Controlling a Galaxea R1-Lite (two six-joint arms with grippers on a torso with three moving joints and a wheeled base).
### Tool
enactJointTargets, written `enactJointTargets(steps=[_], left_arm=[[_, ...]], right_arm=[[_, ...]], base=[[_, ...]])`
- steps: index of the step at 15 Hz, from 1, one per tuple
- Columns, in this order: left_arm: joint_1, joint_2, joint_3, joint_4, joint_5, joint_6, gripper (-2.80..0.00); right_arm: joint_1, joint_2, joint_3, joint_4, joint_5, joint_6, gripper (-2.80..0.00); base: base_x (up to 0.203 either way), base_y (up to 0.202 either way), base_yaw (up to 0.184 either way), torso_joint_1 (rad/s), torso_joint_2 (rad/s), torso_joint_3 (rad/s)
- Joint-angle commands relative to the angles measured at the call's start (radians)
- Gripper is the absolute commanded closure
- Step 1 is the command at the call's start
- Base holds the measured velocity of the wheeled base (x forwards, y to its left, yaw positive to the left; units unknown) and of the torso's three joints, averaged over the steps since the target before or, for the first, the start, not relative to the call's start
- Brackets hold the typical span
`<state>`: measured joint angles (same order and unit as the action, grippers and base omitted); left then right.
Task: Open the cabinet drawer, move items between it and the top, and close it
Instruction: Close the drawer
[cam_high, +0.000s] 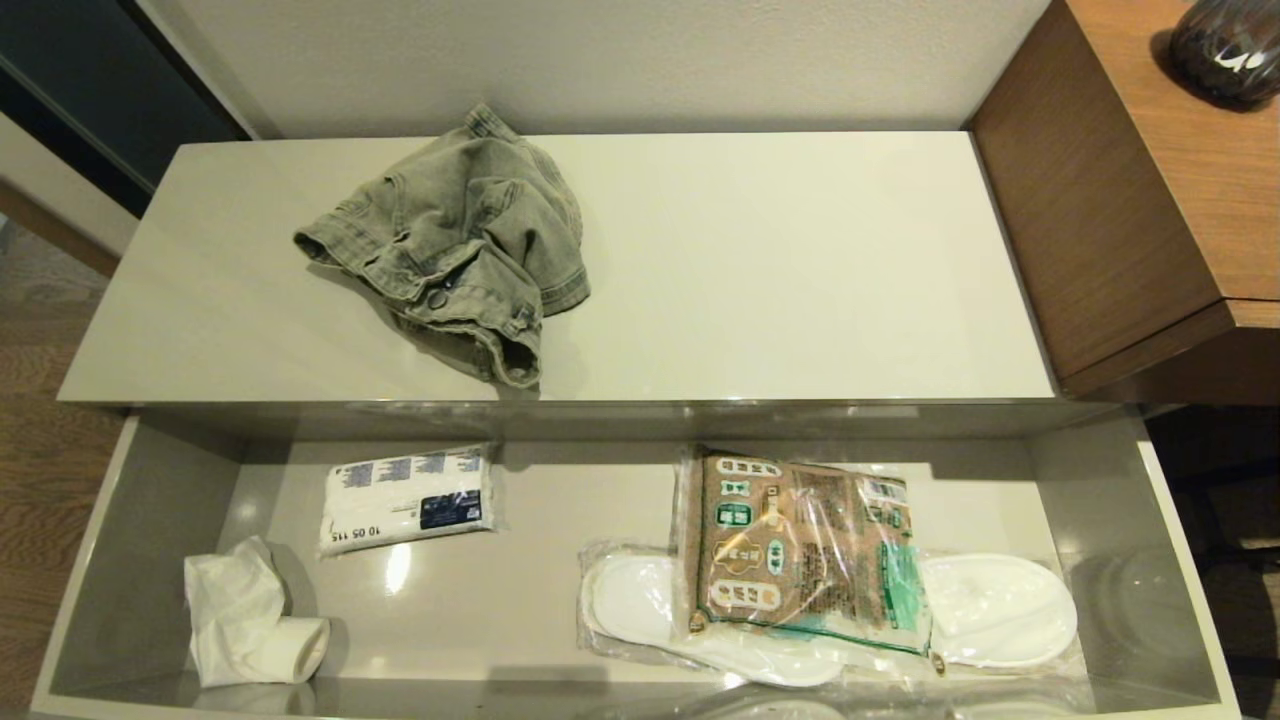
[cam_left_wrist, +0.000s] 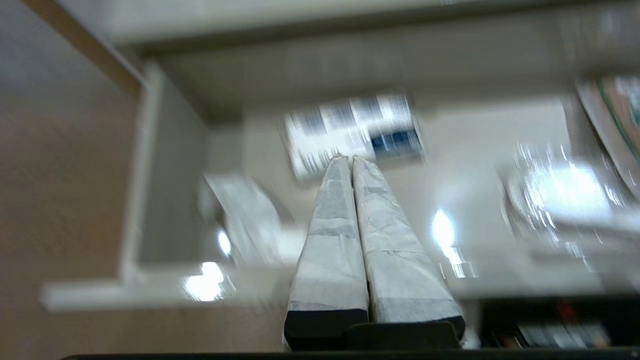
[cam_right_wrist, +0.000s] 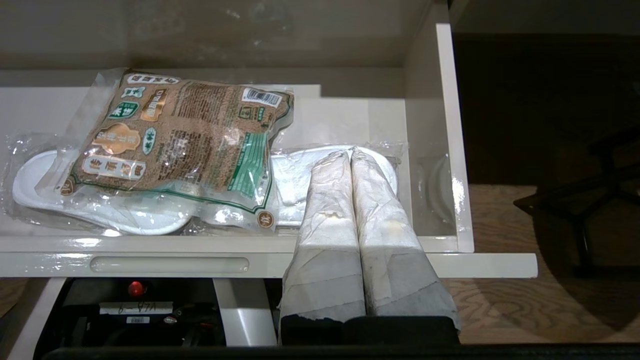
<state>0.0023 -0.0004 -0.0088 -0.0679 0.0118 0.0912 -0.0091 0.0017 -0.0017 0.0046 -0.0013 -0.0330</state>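
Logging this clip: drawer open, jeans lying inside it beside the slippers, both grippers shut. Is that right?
Not quite. The head view shows the jeans on the cabinet top, not inside the drawer. The rest holds: the drawer is open with the slippers in it, and the left gripper and right gripper are shut.

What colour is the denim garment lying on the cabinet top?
Faded grey-green, with stitched seams; the denim garment shows best in the head view.

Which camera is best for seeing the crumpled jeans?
The head view: the denim garment lies whole and crumpled on the cabinet's top, with seams and metal button clear. Both wrist views look into the open drawer and show none of it.
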Motion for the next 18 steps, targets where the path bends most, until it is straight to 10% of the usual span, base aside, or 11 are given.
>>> enactJointTargets(steps=[1,18], left_arm=[[0.001,0.002,0.009,0.086,-0.010,-0.035,0.00],[0.001,0.002,0.009,0.086,-0.010,-0.038,0.00]], right_arm=[[0.000,0.001,0.000,0.000,0.000,-0.001,0.00],[0.000,0.001,-0.026,0.084,0.014,-0.031,0.00]], base=[[0.000,0.000,0.000,0.000,0.00,0.000],[0.000,0.000,0.000,0.000,0.00,0.000]])
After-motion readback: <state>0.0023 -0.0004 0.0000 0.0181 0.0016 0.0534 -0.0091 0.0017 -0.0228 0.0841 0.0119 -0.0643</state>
